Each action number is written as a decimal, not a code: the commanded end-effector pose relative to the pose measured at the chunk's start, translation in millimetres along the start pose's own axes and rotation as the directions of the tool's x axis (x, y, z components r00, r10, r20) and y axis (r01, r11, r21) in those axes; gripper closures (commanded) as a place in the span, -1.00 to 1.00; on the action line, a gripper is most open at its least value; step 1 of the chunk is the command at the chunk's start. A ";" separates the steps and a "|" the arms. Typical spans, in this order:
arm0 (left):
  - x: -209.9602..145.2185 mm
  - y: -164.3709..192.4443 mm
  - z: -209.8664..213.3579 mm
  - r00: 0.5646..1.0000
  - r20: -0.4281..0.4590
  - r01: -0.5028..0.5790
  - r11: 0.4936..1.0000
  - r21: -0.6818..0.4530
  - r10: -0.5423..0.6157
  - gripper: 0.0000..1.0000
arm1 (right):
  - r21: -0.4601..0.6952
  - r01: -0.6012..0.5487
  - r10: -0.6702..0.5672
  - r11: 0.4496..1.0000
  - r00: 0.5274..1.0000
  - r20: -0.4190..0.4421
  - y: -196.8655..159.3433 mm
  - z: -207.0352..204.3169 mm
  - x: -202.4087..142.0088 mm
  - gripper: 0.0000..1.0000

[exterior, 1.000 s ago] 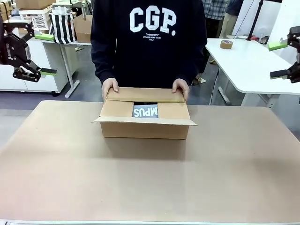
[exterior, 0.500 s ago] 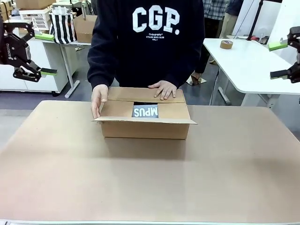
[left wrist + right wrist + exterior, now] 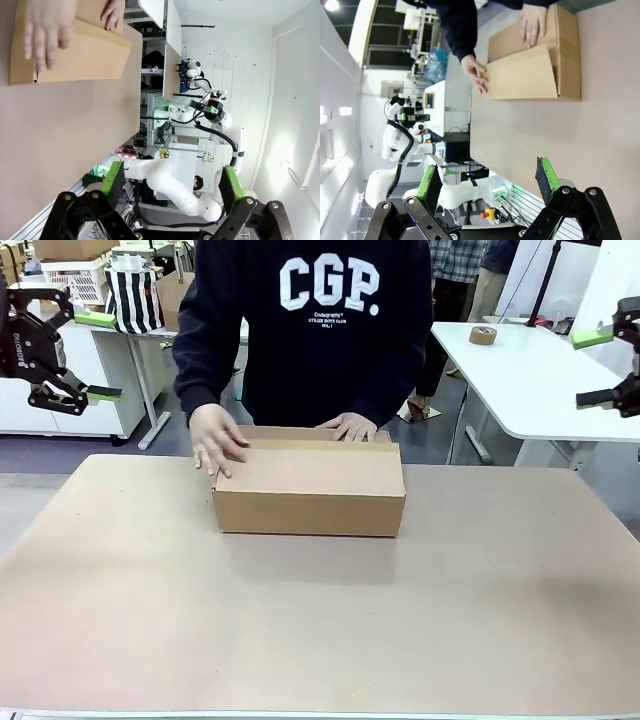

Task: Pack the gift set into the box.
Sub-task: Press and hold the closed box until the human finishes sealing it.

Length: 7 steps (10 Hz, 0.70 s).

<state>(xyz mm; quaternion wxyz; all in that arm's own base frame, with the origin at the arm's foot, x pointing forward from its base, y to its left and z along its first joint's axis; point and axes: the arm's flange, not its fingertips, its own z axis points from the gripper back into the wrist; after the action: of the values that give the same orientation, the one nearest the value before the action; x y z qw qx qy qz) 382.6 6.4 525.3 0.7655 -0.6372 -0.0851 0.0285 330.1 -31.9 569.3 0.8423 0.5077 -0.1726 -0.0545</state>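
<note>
While the person presses the top flaps down, the box (image 3: 308, 485) sits on the table (image 3: 320, 640) toward its far edge, midway between the two arms. One hand (image 3: 218, 438) lies flat on the top near the corner on the robot's left. The other hand (image 3: 350, 426) rests on the far edge of the top. With the flaps folded over, the contents are hidden, so the gift set is most likely already inside. In the right wrist view the near flap seems to stand slightly proud of the carton, though the wide-angle skew makes that hard to be sure of.

The left gripper (image 3: 100, 355) hangs in the air well off to the left of the box, jaws spread and holding nothing. The right gripper (image 3: 592, 368) hangs likewise far to the right, also spread and empty.

I judge the step in hand to be closing the box, near the end of the task. The next move calls for keeping the flaps flat and flush, and probably sealing the seam. Should an arm help, it must come down clear of the person's hands.
</note>
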 end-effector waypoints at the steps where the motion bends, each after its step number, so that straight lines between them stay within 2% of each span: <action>1: -0.4 -1.2 -0.7 1.000 0.000 0.001 1.000 -0.022 -0.001 -1.00 | 0.020 0.006 -0.006 1.000 1.000 0.002 5.0 -0.6 3.7 -1.00; 7: -0.4 -1.2 -0.7 1.000 0.000 0.001 1.000 -0.022 -0.001 -1.00 | 0.020 0.006 -0.006 1.000 1.000 0.002 5.0 -0.6 3.7 -1.00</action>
<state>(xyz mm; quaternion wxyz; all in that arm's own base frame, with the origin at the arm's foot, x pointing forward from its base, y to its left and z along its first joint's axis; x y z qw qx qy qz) 382.6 6.4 525.3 0.7654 -0.6372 -0.0851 0.0285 330.1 -32.0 569.3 0.8423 0.5077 -0.1726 -0.0546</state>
